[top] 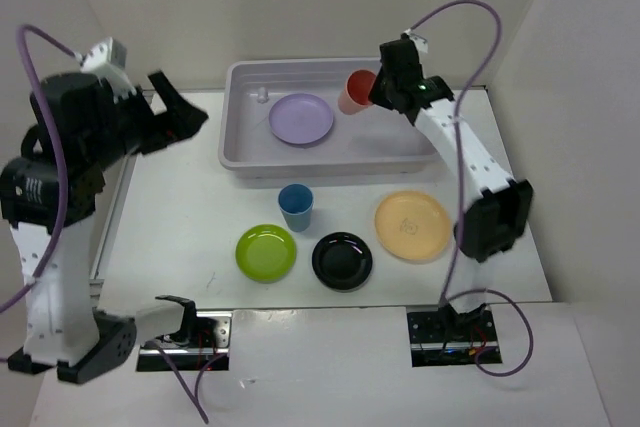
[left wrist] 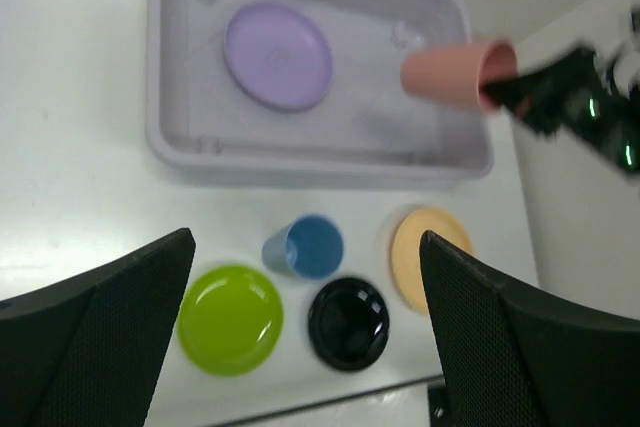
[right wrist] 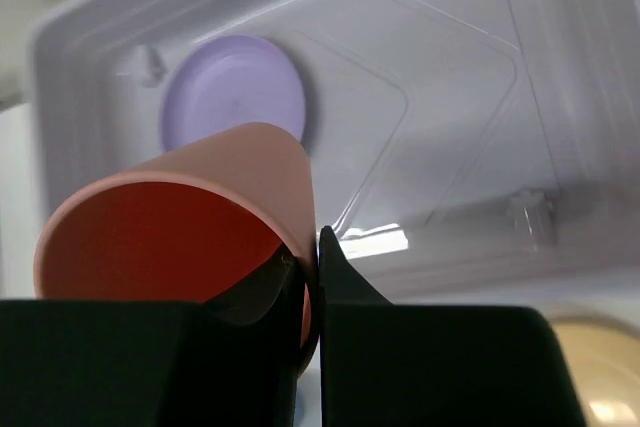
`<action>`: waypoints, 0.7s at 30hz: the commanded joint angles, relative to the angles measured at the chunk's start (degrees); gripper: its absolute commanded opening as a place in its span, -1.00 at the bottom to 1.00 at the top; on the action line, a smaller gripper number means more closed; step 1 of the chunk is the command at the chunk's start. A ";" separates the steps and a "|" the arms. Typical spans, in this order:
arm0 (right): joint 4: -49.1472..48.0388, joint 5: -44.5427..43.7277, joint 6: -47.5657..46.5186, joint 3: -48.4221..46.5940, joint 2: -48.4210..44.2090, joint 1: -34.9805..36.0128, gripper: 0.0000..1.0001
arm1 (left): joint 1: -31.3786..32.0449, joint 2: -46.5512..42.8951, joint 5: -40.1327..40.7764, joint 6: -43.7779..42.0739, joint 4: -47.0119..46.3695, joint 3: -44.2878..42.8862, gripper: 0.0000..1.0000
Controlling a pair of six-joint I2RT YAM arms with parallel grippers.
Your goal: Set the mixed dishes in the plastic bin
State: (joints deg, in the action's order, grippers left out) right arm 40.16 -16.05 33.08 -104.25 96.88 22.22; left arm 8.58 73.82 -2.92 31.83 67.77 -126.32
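Our right gripper (right wrist: 310, 259) pinches the salmon cup (right wrist: 225, 169) by its rim over the bin (right wrist: 455, 117); our left gripper (top: 180, 105) gapes open, empty.

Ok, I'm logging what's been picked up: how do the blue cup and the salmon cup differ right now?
The blue cup stands upright on the table, in front of the bin; the salmon cup is tipped sideways in the air over the bin's middle. The blue cup is untouched; the salmon cup's rim is pinched by the right claw. Both are small, plain tapered cups.
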 commanded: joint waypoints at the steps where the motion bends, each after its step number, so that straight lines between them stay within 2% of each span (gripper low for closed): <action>1: -3.50 -0.38 -2.49 -5.76 13.31 -4.19 -0.99 | -0.14 -14.35 -2.53 0.59 -7.46 17.72 0.99; 2: -4.29 0.23 -2.49 -7.27 15.60 -5.16 -0.99 | -0.14 -16.06 -3.23 0.60 -8.95 22.56 0.99; 3: -5.09 0.23 -3.36 -10.77 19.97 -6.82 -0.99 | -0.14 -17.82 -5.84 -0.36 -8.97 31.14 0.99; 5: -2.91 0.23 -3.37 -16.57 25.17 -8.32 -0.99 | 0.47 -18.36 -9.72 -0.37 -9.50 39.18 0.99; 7: 1.30 0.23 -3.37 -26.24 32.39 -9.47 -0.99 | 1.26 -19.41 -10.79 0.15 -10.54 46.65 0.99; 11: 8.15 -1.78 -4.08 -41.43 41.87 -11.14 -0.99 | 2.32 -21.61 -7.54 0.16 -11.69 50.73 0.99; 12: 11.05 -1.79 -4.08 -53.31 44.68 -11.75 -0.99 | 2.84 -21.01 -8.15 0.16 -11.69 51.26 0.99; 14: 20.94 -0.92 -4.08 -71.17 57.23 -13.95 -0.99 | 3.46 -21.00 -9.74 0.85 -12.48 52.84 0.99; 17: 11.11 3.57 -3.02 -57.07 50.43 -16.59 -0.99 | 4.86 -21.52 -9.74 1.48 -13.89 55.04 0.99; 19: 13.52 2.96 -3.98 -61.66 52.43 -17.12 -0.99 | 5.56 -21.53 -7.99 1.48 -13.89 55.83 0.99; 20: 19.28 2.96 -3.99 -73.09 57.93 -17.12 -0.99 | 5.57 -21.53 -7.98 1.48 -13.89 55.83 0.99; 21: 20.21 2.96 -4.77 -73.90 60.16 -17.12 -0.99 | 5.57 -21.53 -7.98 1.48 -13.89 56.36 0.99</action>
State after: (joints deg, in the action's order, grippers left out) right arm 54.35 -13.78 29.47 -170.36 152.77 5.48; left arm 13.72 53.06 -10.81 32.21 56.69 -70.54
